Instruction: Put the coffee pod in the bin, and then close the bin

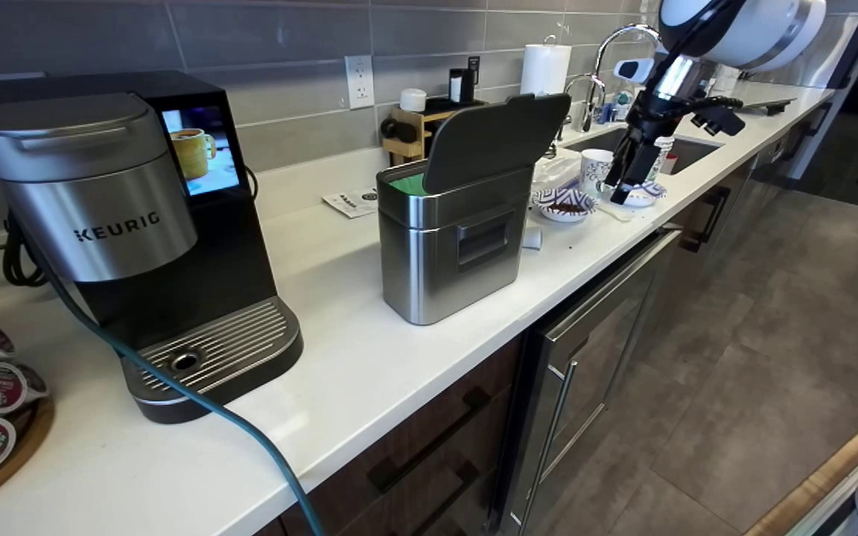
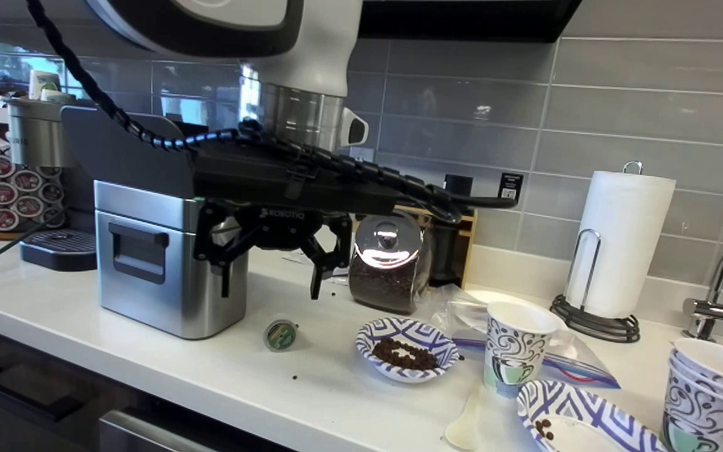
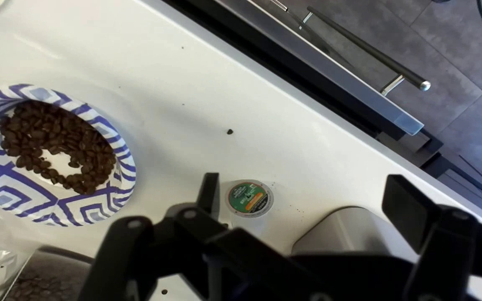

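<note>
The coffee pod (image 2: 280,335) lies on its side on the white counter beside the steel bin (image 2: 176,304), its green printed top facing outward. The pod also shows in another exterior view (image 1: 532,238) and in the wrist view (image 3: 249,198). The bin (image 1: 429,275) stands upright with its dark lid (image 1: 500,145) raised and a green liner (image 1: 410,184) inside. My gripper (image 2: 270,294) is open and empty, above the counter and higher than the pod. In the wrist view the pod is between the fingertips (image 3: 310,202), close to the left one; the bin's edge (image 3: 345,232) is partly hidden by the gripper.
A paper bowl of coffee beans (image 2: 407,351), a jar of beans (image 2: 386,270), a plastic bag (image 2: 572,358), a spoon (image 2: 465,427) and paper cups (image 2: 515,345) are near the pod. A Keurig machine (image 1: 116,216) stands beyond the bin. The counter's front edge (image 3: 274,81) is close.
</note>
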Controlling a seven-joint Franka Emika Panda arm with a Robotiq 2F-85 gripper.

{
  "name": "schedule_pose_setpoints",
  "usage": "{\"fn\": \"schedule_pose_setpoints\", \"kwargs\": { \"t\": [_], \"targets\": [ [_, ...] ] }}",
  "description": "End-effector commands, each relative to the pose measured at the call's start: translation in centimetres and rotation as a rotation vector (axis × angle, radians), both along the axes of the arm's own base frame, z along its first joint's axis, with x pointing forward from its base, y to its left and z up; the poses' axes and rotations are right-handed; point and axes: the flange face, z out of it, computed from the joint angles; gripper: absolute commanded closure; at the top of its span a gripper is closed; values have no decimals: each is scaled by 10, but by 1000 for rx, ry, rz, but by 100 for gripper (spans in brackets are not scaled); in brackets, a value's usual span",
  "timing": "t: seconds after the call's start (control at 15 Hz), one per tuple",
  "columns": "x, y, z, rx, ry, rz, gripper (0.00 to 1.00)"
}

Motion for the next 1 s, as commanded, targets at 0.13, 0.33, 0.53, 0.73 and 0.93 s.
{"fn": "schedule_pose_setpoints", "kwargs": {
  "t": [0.13,0.33,0.53,0.73,0.93],
  "targets": [
    [35,9,-26,3,-12,65,0],
    [30,12,-22,-3,3,53,0],
    [34,11,-28,20,-14,65,0],
    [37,10,-44,79,-37,100,0],
    [37,7,-54,144,-58,164,0]
  ]
}}
